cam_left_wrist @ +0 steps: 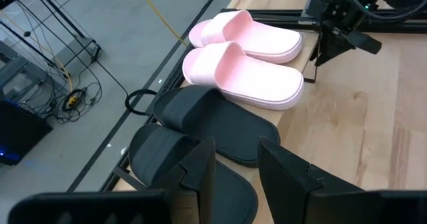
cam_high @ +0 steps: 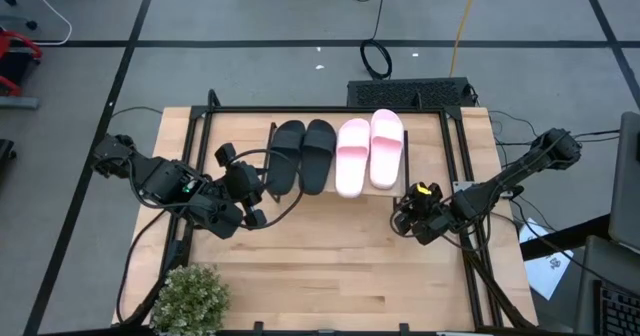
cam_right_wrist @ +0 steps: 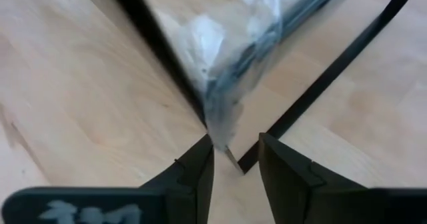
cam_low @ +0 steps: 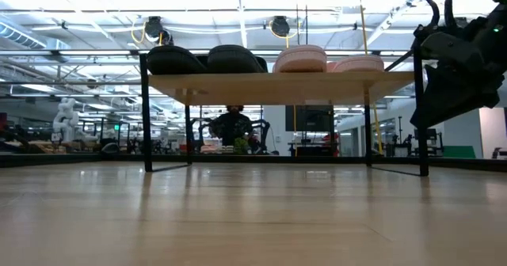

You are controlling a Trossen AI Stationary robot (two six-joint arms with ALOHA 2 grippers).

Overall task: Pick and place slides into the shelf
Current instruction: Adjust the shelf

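The shelf [cam_low: 277, 85] stands at the far middle of the table. Two black slides [cam_high: 302, 156] and two pink slides [cam_high: 368, 152] lie side by side on their soles on its plank top. My left gripper [cam_left_wrist: 237, 151] hovers open over the near end of the black pair and touches nothing. My right gripper [cam_right_wrist: 235, 147] is low at the shelf's near right corner. It is open, with the foot of a plastic-wrapped black leg [cam_right_wrist: 223, 117] just ahead of its fingertips. My right gripper slants down at the foot of the shelf's near right leg [cam_right_wrist: 220, 134]. One fingertip [cam_right_wrist: 203, 154] stands right beside the leg's clear wrapping, and I cannot tell whether it touches it.
A potted plant [cam_high: 190, 296] sits at the table's near left corner. The large black frame [cam_high: 465, 216] runs along the table's sides. Bare tabletop [cam_high: 330, 256] lies on the near side of the shelf. A person [cam_low: 234, 127] sits in the room behind.
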